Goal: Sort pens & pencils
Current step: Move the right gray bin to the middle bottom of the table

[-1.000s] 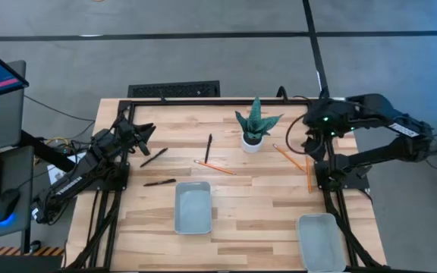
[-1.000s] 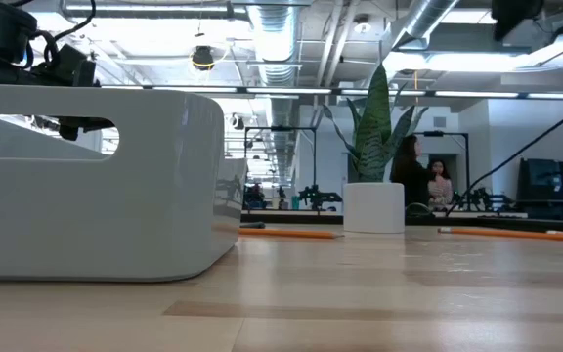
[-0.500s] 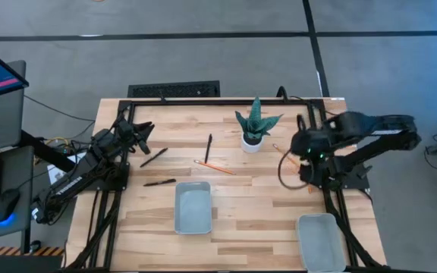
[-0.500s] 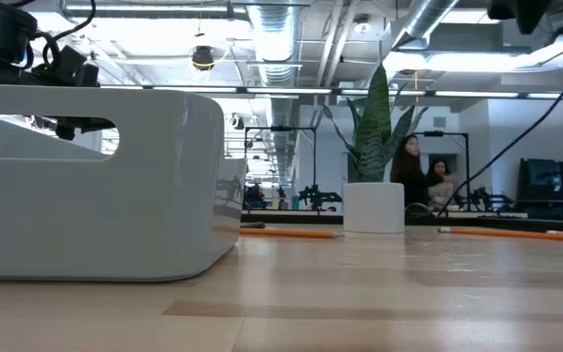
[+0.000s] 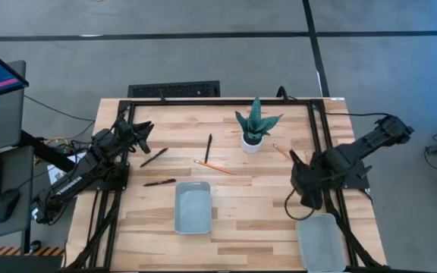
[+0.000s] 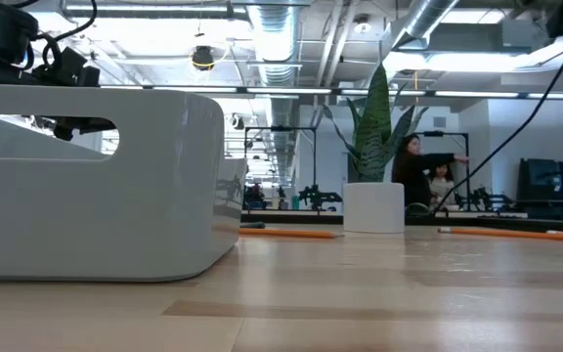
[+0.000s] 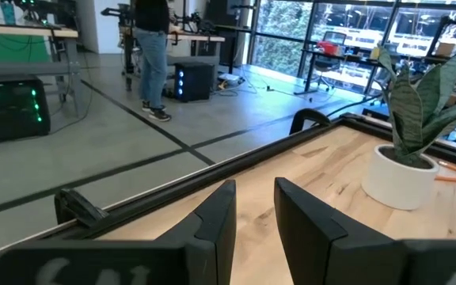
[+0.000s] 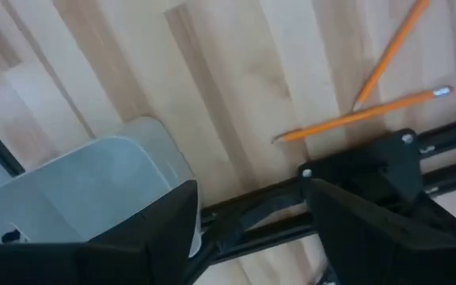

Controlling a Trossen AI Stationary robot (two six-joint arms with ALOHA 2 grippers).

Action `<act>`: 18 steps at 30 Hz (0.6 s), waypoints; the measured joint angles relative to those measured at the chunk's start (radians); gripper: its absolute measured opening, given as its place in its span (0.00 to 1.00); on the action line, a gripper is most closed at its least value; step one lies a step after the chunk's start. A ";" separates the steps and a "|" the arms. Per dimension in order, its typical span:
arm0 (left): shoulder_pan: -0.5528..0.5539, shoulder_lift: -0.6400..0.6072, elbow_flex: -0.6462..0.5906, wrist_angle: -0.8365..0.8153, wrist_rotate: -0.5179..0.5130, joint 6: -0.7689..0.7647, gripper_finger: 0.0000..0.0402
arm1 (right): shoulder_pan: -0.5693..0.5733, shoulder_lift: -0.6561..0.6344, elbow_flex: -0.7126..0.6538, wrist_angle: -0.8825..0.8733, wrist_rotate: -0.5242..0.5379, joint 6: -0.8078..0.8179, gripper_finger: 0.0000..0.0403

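Right gripper [image 8: 248, 207] jaws gape wide (holding nothing) above two pencils [image 8: 362, 115].

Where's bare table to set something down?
Free: front strip between the middle tray and right tray, and the back-left corner behind the pens. Crowded: around the plant and pencils, under the right hand.

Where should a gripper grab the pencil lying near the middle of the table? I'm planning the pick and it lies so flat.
Grip the pencil at mid-length, coming straight down from above with the fingers across its thin shaft. It lies flat on the bare table, apart from the plant pot, and the nearby pen comes right up to it only near its left end, so both sides look free for the fingers.
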 joint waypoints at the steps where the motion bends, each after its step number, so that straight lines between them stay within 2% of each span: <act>1: 0.000 0.000 0.000 0.000 0.000 0.000 0.20 | 0.025 0.000 0.000 0.006 0.000 0.002 0.66; 6: 0.000 0.000 0.000 -0.002 0.001 -0.005 0.20 | 0.151 -0.001 0.000 0.013 0.038 0.018 0.66; 12: 0.000 0.000 0.000 -0.003 0.002 -0.006 0.20 | 0.286 -0.001 0.000 0.050 0.147 0.156 0.66; 18: 0.000 0.000 0.000 -0.003 0.002 -0.007 0.20 | 0.331 0.047 0.000 0.073 0.169 0.197 0.66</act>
